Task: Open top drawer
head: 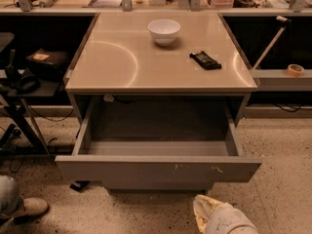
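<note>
My gripper (207,213) hangs low at the near edge of the scene, just right of centre, below the front panel of the top drawer (156,172) and apart from it. A pale cover wraps it, so I cannot tell how far open it is. I see nothing in its hold.

The top drawer stands well out from under the cabinet top (122,67), its grey box interior in plain view with nothing showing inside. To my eye the task looks all but done.

I judge the drawer to be stiff and rigid, and fairly light, running on slides, so any resistance should come from the runners and the end stop. The front is smooth, flat and without a handle, with pale scratches right of centre, so the face itself offers no purchase. The place to take hold is the upper lip of the front, hooked from inside near the middle so the box runs straight. A hard jerk could rattle the white bowl (164,31) and the black object (205,59) above.
</note>
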You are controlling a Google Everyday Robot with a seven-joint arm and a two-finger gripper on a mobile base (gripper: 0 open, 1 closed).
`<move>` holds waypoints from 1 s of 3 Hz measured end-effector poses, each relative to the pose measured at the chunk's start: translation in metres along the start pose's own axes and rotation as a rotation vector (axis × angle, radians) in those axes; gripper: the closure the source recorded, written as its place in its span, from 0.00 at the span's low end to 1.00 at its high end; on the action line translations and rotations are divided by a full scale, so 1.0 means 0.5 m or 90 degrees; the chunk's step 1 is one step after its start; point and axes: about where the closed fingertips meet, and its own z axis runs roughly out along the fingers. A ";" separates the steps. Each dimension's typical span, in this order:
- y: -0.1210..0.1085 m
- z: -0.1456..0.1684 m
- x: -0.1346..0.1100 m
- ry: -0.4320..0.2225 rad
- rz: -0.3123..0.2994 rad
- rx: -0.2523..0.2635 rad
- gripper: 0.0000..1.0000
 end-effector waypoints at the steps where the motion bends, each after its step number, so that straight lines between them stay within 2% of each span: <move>1: 0.000 0.000 0.000 0.000 0.000 0.000 0.35; 2: 0.000 0.000 0.000 0.000 0.000 0.000 0.12; 3: 0.000 0.000 0.000 0.000 0.000 0.000 0.00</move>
